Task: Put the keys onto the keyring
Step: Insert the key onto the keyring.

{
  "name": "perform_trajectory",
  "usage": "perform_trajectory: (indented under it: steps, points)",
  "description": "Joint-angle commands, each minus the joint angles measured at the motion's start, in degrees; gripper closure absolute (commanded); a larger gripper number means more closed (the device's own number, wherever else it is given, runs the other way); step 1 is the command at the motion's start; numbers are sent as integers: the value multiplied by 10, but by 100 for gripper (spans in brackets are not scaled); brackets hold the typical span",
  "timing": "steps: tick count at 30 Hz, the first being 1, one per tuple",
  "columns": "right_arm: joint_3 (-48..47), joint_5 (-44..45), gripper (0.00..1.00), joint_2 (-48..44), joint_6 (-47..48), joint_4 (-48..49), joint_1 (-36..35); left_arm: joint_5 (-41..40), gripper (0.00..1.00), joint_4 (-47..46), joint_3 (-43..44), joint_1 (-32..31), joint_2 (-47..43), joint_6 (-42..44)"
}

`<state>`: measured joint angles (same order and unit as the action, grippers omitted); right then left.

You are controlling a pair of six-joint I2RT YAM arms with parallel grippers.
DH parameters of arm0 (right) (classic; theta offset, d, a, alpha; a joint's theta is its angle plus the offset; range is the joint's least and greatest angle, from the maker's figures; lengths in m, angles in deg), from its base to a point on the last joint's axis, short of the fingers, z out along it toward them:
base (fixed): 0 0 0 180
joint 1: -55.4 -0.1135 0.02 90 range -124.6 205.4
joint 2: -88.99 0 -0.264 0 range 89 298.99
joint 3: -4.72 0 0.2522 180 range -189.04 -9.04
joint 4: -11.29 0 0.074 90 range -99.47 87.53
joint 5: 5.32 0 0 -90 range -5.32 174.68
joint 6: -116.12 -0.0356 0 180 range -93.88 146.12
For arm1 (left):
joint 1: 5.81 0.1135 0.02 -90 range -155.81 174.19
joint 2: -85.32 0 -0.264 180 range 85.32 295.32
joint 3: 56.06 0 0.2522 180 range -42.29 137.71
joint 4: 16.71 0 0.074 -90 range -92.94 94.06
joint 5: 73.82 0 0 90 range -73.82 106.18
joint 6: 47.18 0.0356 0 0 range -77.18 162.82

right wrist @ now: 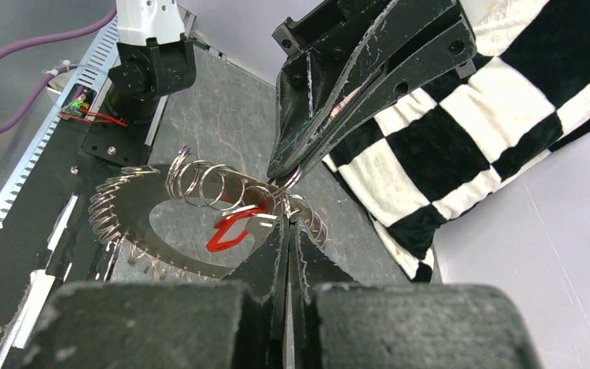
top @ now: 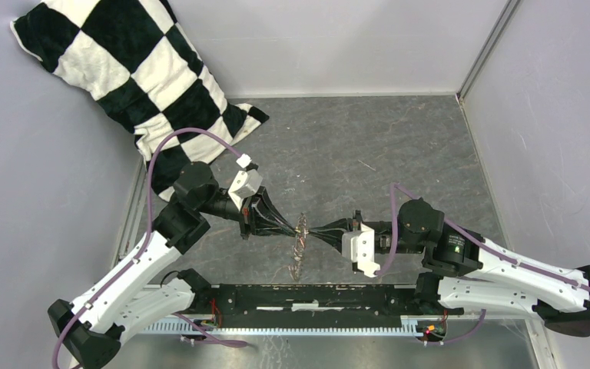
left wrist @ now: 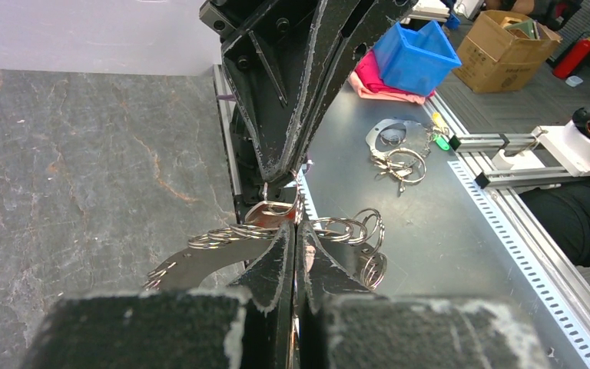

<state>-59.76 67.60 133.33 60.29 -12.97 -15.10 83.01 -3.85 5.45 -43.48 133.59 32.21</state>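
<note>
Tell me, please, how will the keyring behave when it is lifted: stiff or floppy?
Likely stiff, with only the small rings on it loose: the keyring is one flat, rigid metal loop, and it holds its shape in the top view. Probably slippery too, since the thin metal shines.

We look down from above and behind the arm bases, taking in the whole table (top: 399, 146). Our left wrist camera peers closely along the left gripper (left wrist: 293, 231) at the right gripper (left wrist: 284, 178); the right wrist camera mirrors it. All three views share the keyring (right wrist: 207, 183) between them.

keyring (right wrist: 200, 188): shiny metal | table (top: 369, 142): matt mottled stone-look | pillow (top: 123, 69): plush cloth
</note>
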Motion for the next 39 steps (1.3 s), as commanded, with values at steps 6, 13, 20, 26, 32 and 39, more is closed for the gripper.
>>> perform_trajectory:
  steps: [6,13,20,26,32,39]
  points:
    - [-8,-10,100,0,-11,33,-4,-13,98,-11,25,2,-13,29]
    - [-8,-10,100,-2,-17,42,-4,-10,98,2,27,2,-14,41]
    - [-13,-16,100,1,-22,46,-4,-4,98,33,31,2,-14,69]
    - [-15,-15,100,6,-21,35,-4,-1,98,50,36,2,-16,83]
    - [-7,-2,99,1,-17,5,-4,3,98,36,40,2,-18,67]
    - [-16,-10,100,7,-15,-16,-4,4,98,19,37,2,-17,52]
